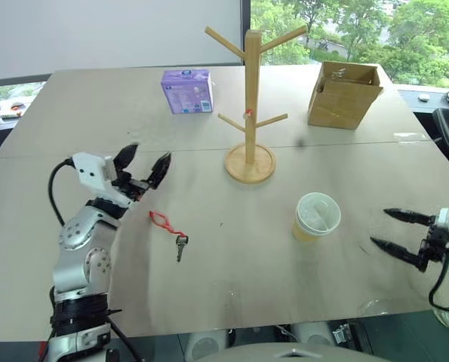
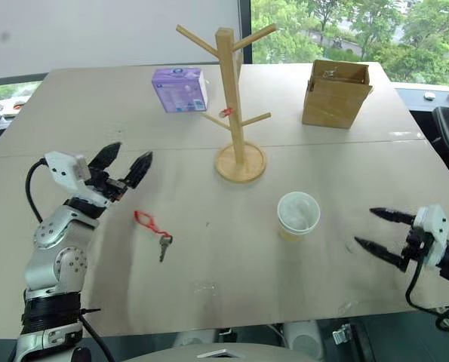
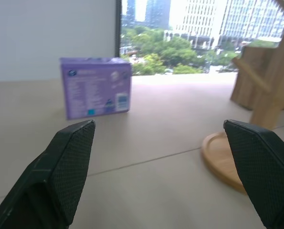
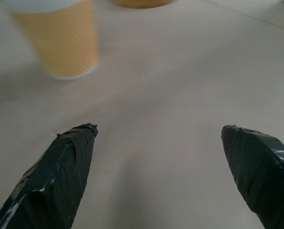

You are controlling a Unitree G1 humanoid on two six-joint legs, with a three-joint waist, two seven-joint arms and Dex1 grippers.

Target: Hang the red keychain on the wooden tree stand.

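Observation:
The red keychain [image 1: 167,227] lies flat on the table with its small dark key [image 1: 181,246] at its near end. My left gripper [image 1: 144,164] hovers open just up and left of it, empty, pointing toward the wooden tree stand [image 1: 250,98]. That stand rises at the table's middle on a round disc base [image 3: 223,160]. Near the table's right front edge, my right gripper [image 1: 382,230] is open and empty, pointing left toward a paper cup.
A yellow paper cup [image 1: 315,217] with a white lid stands between the stand and my right gripper. A purple box [image 1: 187,91] sits at the back left, and an open brown cardboard box [image 1: 343,95] at the back right. A seam crosses the table.

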